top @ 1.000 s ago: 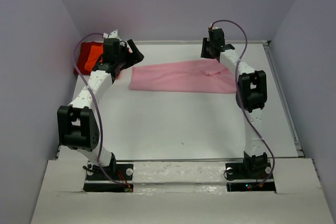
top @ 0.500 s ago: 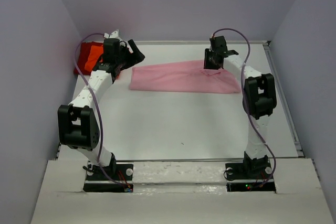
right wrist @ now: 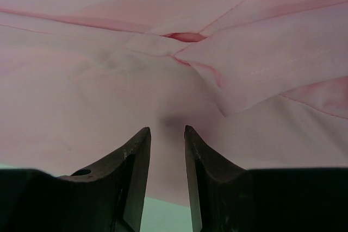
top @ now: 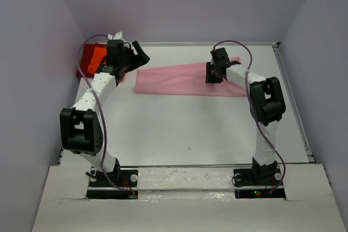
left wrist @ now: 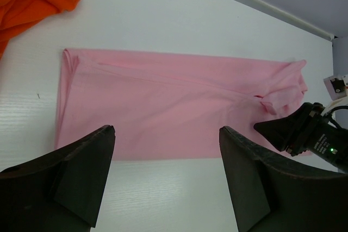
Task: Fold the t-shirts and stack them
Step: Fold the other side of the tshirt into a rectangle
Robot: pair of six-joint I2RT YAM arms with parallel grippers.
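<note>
Three t-shirts lie on the far half of the white bench (top: pixel 190 129). The light pink t-shirt (top: pixel 174 80) is folded into a long band. Its long axis runs left to right, nearly parallel to the far edge of the bench. Its left end is a neat, straight fold. Its right end is looser, with a small flap turned up on top and one corner poking out toward the back. Which end holds the neck cannot be made out.

The orange t-shirt (top: pixel 97 55) and the red t-shirt (top: pixel 86 63) sit bunched together in the far left corner, apart from the pink band. The left arm crosses in front of them, so their outlines and any folds are hidden. In the left wrist view only a rumpled edge of the orange one shows, cut off at the top left corner.

The left hand (top: pixel 137 55) hangs above the bench between the orange t-shirt and the left end of the pink band. Its fingers are spread wide and hold nothing.

The right hand (top: pixel 213 73) is low over the right part of the pink t-shirt, close to the turned-up flap. Its fingers (right wrist: pixel 138 156) stand a narrow gap apart. Through that gap the right wrist view shows flat pink cloth and a strip of bench below it, with nothing caught between the fingers. Whether the tips touch the cloth is unclear. The right forearm covers part of the band's right end in the top view.
</note>
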